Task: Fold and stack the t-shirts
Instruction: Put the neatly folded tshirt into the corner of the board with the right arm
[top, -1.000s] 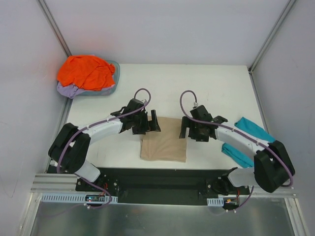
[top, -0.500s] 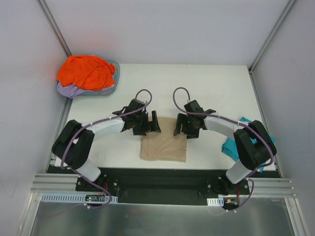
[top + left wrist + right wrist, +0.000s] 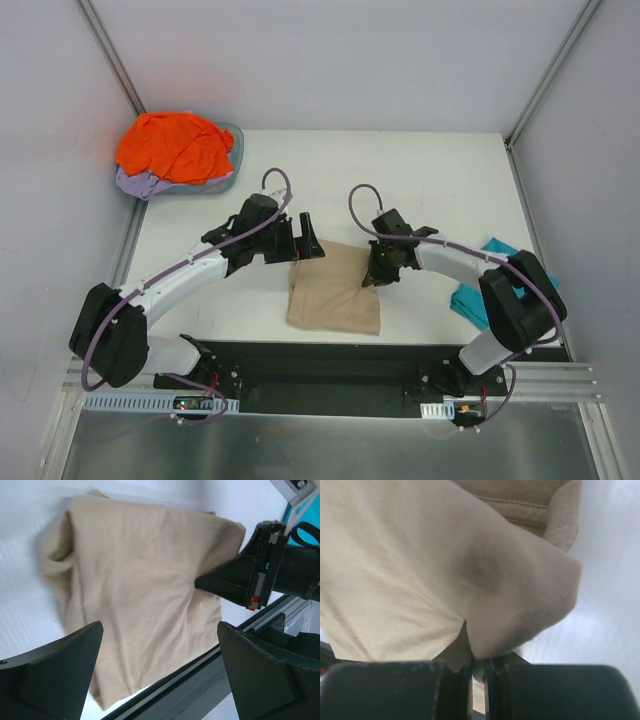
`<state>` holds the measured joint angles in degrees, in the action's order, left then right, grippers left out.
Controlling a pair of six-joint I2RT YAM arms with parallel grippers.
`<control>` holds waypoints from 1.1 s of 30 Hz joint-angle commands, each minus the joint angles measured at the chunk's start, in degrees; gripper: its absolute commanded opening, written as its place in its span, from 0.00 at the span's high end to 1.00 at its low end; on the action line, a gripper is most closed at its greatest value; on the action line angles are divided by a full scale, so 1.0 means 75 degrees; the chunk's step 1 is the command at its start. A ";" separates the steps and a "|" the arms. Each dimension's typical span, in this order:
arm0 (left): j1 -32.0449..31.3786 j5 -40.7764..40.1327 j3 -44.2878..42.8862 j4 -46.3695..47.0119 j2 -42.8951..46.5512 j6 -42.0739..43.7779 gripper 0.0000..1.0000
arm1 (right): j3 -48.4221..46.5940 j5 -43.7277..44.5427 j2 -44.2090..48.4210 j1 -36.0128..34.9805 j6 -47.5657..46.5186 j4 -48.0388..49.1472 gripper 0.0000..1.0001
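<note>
Tan t-shirt (image 3: pixel 333 295) lies folded on the table (image 3: pixel 430 180), front centre. Right gripper (image 3: pixel 373 277) pinches the middle of its right side; left gripper (image 3: pixel 296 243) hovers above, spread wide. Lifting from one side alone would likely keep the shirt folded.

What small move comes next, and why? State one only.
Probably lift the tan t-shirt with the right hand. The right hand is shut on the shirt's right side, while the left hovers above the cloth, gripping nothing.
</note>
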<state>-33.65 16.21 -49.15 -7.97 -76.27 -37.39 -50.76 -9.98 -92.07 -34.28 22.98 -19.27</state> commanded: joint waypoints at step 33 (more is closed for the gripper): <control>0.0022 -0.0919 -0.0045 -0.0649 0.0373 0.0532 0.01 | -0.2570 0.7307 0.2901 0.2496 -0.1271 -0.6747 0.99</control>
<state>-33.65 11.09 -48.60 -12.19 -73.38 -34.85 -65.80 40.93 -71.20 -16.82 16.08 -67.42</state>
